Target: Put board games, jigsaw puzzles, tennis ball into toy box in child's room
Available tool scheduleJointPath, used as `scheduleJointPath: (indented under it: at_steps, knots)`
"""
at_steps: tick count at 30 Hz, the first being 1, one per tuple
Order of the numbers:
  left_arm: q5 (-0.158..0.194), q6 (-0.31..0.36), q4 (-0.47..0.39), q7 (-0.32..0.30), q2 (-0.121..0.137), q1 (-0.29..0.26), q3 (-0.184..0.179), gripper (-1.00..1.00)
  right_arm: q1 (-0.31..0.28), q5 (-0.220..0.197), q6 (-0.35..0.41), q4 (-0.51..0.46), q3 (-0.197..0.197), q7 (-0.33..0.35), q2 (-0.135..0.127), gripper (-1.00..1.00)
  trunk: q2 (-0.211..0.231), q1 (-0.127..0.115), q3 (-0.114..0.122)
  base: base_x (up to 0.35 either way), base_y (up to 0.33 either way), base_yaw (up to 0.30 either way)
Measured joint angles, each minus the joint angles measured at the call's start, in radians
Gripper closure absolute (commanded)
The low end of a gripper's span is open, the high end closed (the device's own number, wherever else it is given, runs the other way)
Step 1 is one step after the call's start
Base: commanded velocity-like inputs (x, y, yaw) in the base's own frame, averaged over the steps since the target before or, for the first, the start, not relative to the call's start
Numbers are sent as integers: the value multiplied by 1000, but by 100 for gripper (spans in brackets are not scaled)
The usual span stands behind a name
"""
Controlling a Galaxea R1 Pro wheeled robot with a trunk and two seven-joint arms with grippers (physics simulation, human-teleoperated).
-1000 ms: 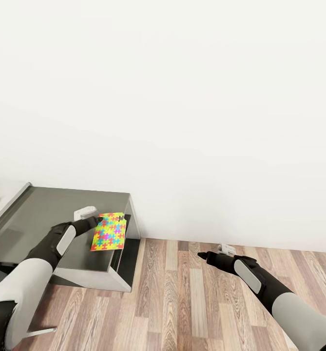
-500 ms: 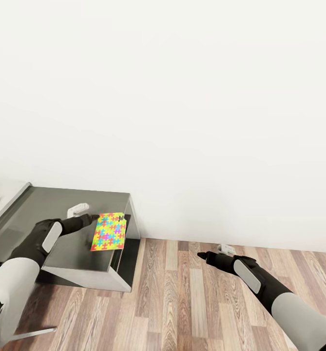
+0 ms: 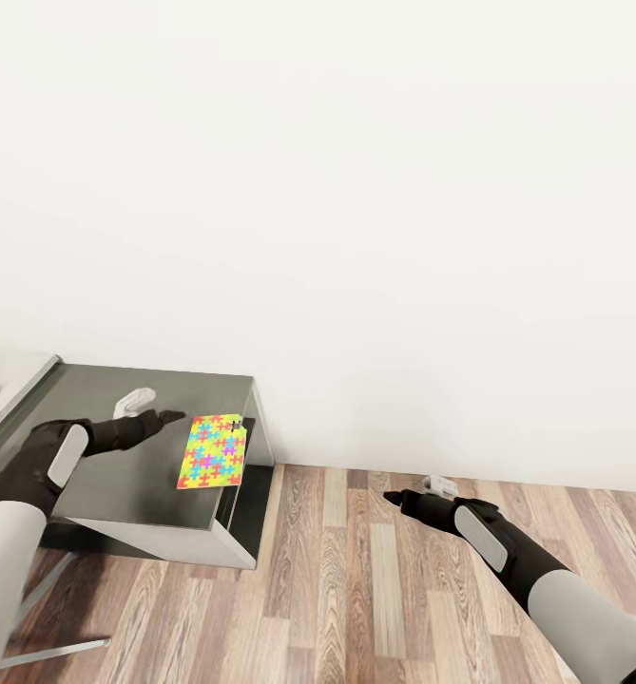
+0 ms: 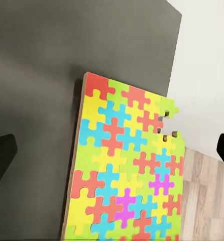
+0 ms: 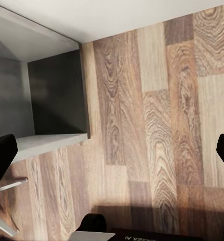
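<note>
Up front, from the head view: white wall across the upper half, wood-plank floor (image 3: 375,579) below, dark grey bench (image 3: 118,475) at lower left. Flat on the bench top, near its right-hand end and close to the edge: jigsaw puzzle (image 3: 212,450), a thin square of yellow, green, red, blue and magenta pieces, with a small notch of missing pieces at one corner. Left pincer (image 3: 170,417) held above the bench just beside the puzzle, not touching it, holding nothing. Seen through the left wrist view: puzzle (image 4: 127,170) lying between the two dark fingertips (image 4: 2,158), which stand wide apart at either edge of the frame. Right pincer (image 3: 392,497) out over bare floor, well apart from the bench, holding nothing. Seen through the right wrist view: fingertips (image 5: 1,153) likewise spread wide, with floorboards, the bench's end panel and white wall between them.
</note>
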Motion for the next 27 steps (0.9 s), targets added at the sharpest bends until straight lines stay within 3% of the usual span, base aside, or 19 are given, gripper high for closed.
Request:
scheduleJointPath:
  at_steps: [7,8,12,17,23,27]
  knots:
    - [5,66,-38,-8,12,0,3,-100,0,0,-1,0,2,-1,2,-100,0,0,0,0,0,0]
    - [7,103,-48,-50,12,0,2,-100,0,-1,-1,-1,0,0,2,-100,0,0,0,0,0,0]
    - [5,135,-53,-188,12,0,-5,-100,0,-1,-3,-4,-3,0,3,-100,0,0,0,0,0,0]
    - [3,161,-54,-289,12,0,-11,-100,0,-3,-4,-6,-4,0,10,-100,0,0,0,0,0,0]
    - [4,186,-54,-341,15,1,-9,-100,0,-12,-6,-6,-8,0,53,-100,0,0,0,0,0,0]
    - [0,197,-54,-434,15,1,-12,-100,0,-11,-33,-6,-10,0,103,-100,0,0,0,0,0,0]
